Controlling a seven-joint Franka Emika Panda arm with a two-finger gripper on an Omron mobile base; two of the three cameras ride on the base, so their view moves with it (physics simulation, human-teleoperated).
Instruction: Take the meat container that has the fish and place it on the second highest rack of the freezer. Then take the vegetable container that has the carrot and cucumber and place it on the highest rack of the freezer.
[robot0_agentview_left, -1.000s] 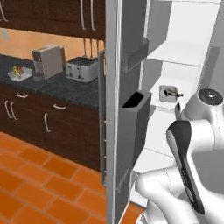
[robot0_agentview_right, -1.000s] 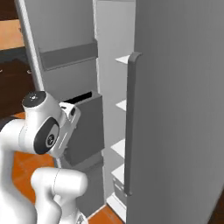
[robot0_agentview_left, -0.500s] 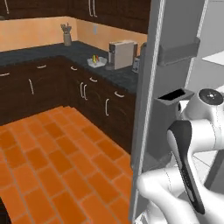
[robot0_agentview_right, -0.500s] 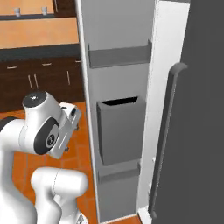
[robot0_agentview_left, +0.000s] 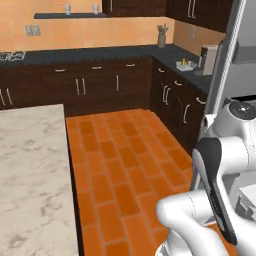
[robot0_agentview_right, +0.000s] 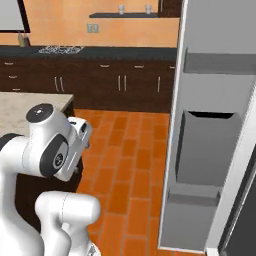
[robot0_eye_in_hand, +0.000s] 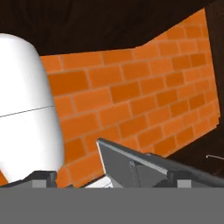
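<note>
We see glossy orange brick floor tiles (robot0_agentview_left: 120, 165), dark wood cabinets (robot0_agentview_left: 100, 90), a veined marble counter (robot0_agentview_left: 30, 175) and the smooth grey fridge door (robot0_agentview_right: 210, 150); our claw (robot0_eye_in_hand: 111, 177) is spread wide, empty; some containers visible

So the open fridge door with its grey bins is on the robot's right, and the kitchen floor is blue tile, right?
Not quite: the floor is orange brick-pattern tile, not blue, as the right base view shows. The open fridge door with its grey bins is indeed on the robot's right.
</note>
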